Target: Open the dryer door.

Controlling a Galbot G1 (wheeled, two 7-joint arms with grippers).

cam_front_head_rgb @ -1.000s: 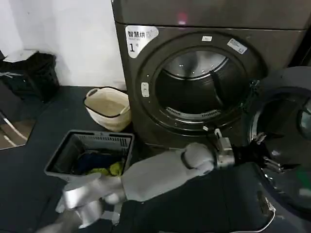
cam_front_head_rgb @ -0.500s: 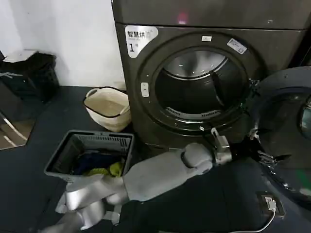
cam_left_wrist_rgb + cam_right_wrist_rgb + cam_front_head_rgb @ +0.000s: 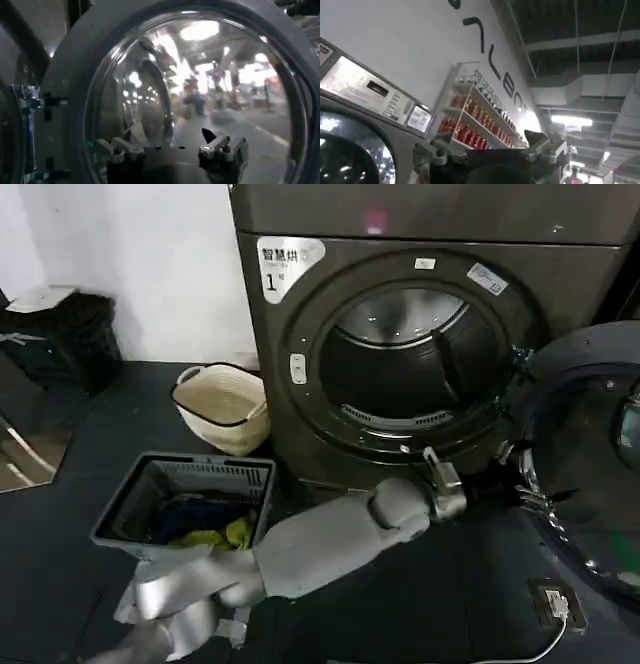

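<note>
The dryer (image 3: 300,414) is dark grey-brown with a white "1" label, and its round drum opening (image 3: 410,364) is uncovered. The dryer door (image 3: 590,434) stands swung out at the right, dark inner face towards me. My left arm reaches across below the opening. Its left gripper (image 3: 510,482) is at the door's near lower rim. In the left wrist view the left gripper (image 3: 165,142) is open, its fingers spread in front of the door's domed glass (image 3: 200,75), holding nothing. The right gripper (image 3: 485,145) is open and points up at a wall.
A cream woven basket (image 3: 222,406) sits left of the dryer. A grey laundry basket (image 3: 190,499) with clothes is nearer me. A dark bin (image 3: 60,334) stands far left. A plug and cable (image 3: 550,604) lie on the floor under the door. A neighbouring machine (image 3: 350,100) is beside the right arm.
My left gripper has drawn up and left, from under the open door towards its near rim. The door has stayed swung open.
</note>
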